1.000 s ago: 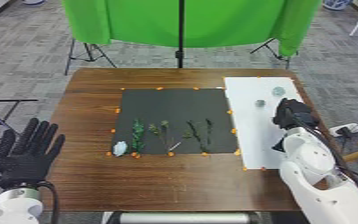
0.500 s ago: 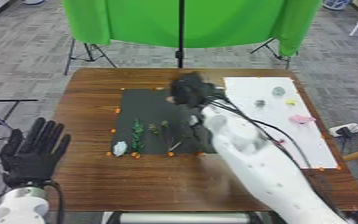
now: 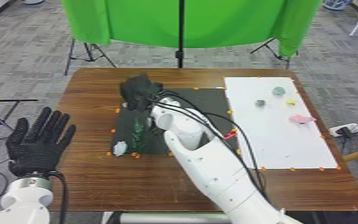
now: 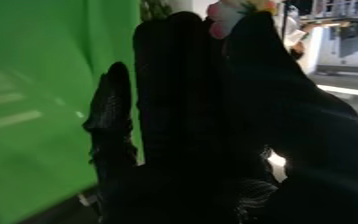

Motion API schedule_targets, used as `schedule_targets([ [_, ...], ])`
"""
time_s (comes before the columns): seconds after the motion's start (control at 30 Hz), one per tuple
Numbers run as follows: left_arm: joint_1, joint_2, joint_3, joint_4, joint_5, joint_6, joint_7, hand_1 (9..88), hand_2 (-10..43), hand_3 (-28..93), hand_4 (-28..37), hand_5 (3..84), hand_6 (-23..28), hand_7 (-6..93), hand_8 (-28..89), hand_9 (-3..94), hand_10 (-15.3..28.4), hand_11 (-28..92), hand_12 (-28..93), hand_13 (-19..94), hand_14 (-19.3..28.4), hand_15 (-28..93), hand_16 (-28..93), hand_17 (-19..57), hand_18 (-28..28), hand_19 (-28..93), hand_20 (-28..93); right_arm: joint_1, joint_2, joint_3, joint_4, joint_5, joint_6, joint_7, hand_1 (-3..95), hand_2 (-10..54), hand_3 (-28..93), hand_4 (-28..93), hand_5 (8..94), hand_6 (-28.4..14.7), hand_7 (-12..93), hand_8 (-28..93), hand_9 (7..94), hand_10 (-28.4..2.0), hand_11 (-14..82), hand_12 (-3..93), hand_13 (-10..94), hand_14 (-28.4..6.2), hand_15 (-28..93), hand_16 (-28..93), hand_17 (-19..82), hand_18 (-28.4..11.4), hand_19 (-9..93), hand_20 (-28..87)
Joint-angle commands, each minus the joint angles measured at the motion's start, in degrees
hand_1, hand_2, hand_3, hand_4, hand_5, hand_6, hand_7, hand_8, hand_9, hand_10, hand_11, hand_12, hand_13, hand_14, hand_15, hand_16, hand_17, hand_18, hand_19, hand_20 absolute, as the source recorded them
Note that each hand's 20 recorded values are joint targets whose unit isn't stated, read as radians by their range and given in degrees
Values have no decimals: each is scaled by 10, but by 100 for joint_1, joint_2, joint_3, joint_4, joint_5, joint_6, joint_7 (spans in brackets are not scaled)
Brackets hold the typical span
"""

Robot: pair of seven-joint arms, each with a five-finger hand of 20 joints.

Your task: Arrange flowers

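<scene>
Grey floor (image 3: 24, 60) spreads behind smooth green cloth (image 3: 238, 25) and the grained brown table (image 3: 95, 175). A flat white sheet (image 3: 255, 135) lies beside a dark mat (image 3: 213, 100). By the table's left edge, the left hand (image 3: 40, 142) lies open, fingers spread; over the mat's far-left corner is the right hand (image 3: 140, 92), and I can't tell whether it's clamped. Leafy green sprig (image 3: 138, 135) on the mat; crumpled pink piece (image 3: 302, 119) on the sheet; pink-and-white flower (image 4: 218, 27) right by the right hand.

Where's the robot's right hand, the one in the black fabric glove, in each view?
Head view: right hand over the dark square mat's far left corner.
Right wrist view: close up, with a pink-and-white flower at its fingertips.
Shared landmark: green cloth backdrop.
</scene>
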Motion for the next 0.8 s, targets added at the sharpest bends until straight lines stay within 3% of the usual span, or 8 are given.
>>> schedule_targets([
  [0.03, 139, 34, 4, 28, -39, -121, 16, 256, 125, 774, -283, 455, 91, 136, -111, 396, 143, 199, 92, 310, 131, 222, -36, -56, 133, 319, 121, -209, -137, 111, 281, -399, -195, 418, 553, -95, 698, -283, 750, 4, 344, -19, 754, -109, 126, 275, 598, -88, 489, 382, 251, -201, 761, 487],
  [0.2, 234, -7, -80, 18, -37, -137, 7, 257, 124, 773, -283, 455, 91, 136, -111, 396, 143, 201, 93, 309, 130, 221, -36, -56, 133, 318, 121, -118, 0, -81, 203, -160, -202, 677, 540, -95, 692, -283, 715, 2, 265, -34, 715, -118, 171, 217, 576, -96, 515, 345, 244, -203, 762, 485],
  [0.37, 286, -50, -154, -13, -43, -58, -37, 257, 122, 774, -283, 455, 91, 135, -111, 396, 143, 200, 93, 311, 131, 220, -35, -56, 134, 317, 121, -101, 185, -335, -44, 260, -391, 811, 515, -95, 748, -283, 676, 4, 205, -47, 675, -121, 178, 166, 560, -98, 516, 334, 241, -203, 763, 480],
  [0.4, 301, 43, -132, -11, -128, -60, 52, 258, 122, 774, -283, 455, 91, 136, -111, 396, 142, 199, 93, 311, 131, 221, -35, -56, 134, 318, 122, -94, 227, -375, -97, 279, -444, 794, 514, -95, 755, -283, 674, 3, 198, -51, 670, -120, 174, 164, 558, -97, 511, 334, 240, -203, 762, 479],
  [0.43, 329, 48, -142, -18, -139, -72, 67, 258, 121, 774, -283, 455, 91, 136, -111, 396, 143, 199, 93, 312, 131, 221, -35, -56, 134, 318, 122, -101, 264, -422, -153, 298, -455, 816, 514, -95, 759, -283, 672, 3, 189, -59, 665, -120, 169, 162, 557, -97, 506, 335, 239, -202, 761, 477],
  [0.53, 316, -2, -158, -12, -114, -51, 10, 260, 120, 773, -283, 456, 91, 136, -111, 398, 144, 201, 93, 313, 131, 223, -35, -56, 134, 318, 122, -95, 354, -534, -286, 462, -535, 897, 506, -95, 772, -283, 658, 6, 180, -124, 648, -123, 156, 158, 552, -100, 498, 333, 235, -202, 759, 474],
  [0.8, 200, -2, -109, 29, -133, 7, -2, 261, 118, 774, -283, 456, 92, 137, -111, 398, 143, 201, 94, 313, 131, 223, -36, -55, 134, 318, 122, -62, 425, -606, -400, 581, -639, 867, 463, -95, 804, -283, 632, -11, 131, -127, 624, -132, 121, 144, 543, -112, 526, 240, 227, -206, 752, 471],
])
